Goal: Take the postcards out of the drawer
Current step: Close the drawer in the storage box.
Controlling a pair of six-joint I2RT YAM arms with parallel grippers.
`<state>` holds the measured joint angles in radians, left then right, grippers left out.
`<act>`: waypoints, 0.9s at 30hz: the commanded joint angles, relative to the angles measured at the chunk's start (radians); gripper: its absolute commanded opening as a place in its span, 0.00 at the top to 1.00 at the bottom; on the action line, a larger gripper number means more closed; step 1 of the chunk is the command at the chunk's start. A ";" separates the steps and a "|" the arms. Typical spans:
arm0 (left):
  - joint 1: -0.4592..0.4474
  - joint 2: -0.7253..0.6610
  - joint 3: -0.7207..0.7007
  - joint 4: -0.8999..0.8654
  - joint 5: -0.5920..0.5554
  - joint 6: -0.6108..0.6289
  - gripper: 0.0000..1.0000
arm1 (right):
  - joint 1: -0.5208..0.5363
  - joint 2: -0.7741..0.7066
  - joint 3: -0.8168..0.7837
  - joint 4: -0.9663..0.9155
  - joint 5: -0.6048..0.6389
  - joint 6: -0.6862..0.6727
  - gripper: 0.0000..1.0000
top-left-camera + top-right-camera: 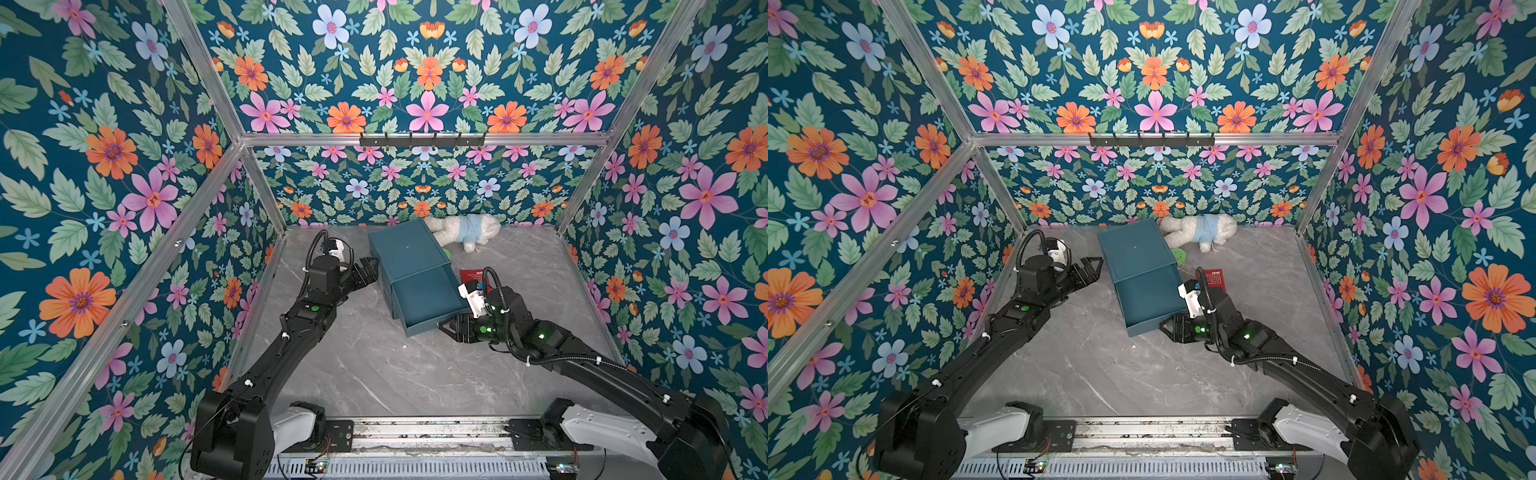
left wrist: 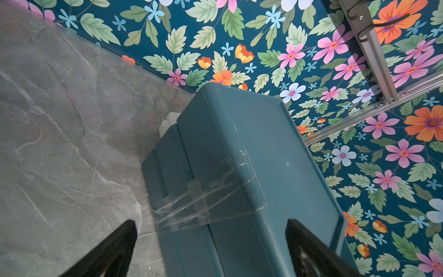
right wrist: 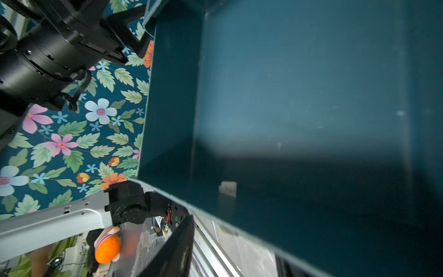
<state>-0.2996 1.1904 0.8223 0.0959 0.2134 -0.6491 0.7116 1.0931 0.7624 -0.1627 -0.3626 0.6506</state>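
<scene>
Matt plastic drawer [image 1: 419,301], glossy marbled tabletop [image 1: 374,374]

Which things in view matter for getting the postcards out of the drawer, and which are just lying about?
Job:
- drawer, pulled out of the teal cabinet
- red postcard, on the table beside the cabinet, partly hidden by the right arm

Lying about:
- plush toy at the back wall
- small green thing beside the cabinet
- hook rack on the back rail

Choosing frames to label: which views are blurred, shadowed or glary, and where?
Right wrist view: the drawer is close and out of focus, its lower half in shadow. Left wrist view: the cabinet is sharp, its clear tape glinting, the fingers of the left gripper dark and blurred. Both top views: evenly lit, sharp.
</scene>
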 commanded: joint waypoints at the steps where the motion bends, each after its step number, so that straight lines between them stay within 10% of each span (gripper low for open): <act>1: 0.000 -0.002 0.000 -0.002 -0.009 0.001 0.00 | 0.002 0.032 0.001 0.114 -0.020 0.035 0.48; 11: 0.000 -0.003 -0.014 0.008 -0.022 0.000 0.00 | 0.003 0.059 0.021 0.129 0.009 0.032 0.91; 27: -0.001 0.007 -0.020 0.019 -0.007 0.010 0.00 | -0.038 0.280 0.214 0.192 0.045 -0.057 0.94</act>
<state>-0.2993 1.2053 0.8024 0.1001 0.2050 -0.6487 0.6842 1.3373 0.9470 -0.0441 -0.3103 0.6170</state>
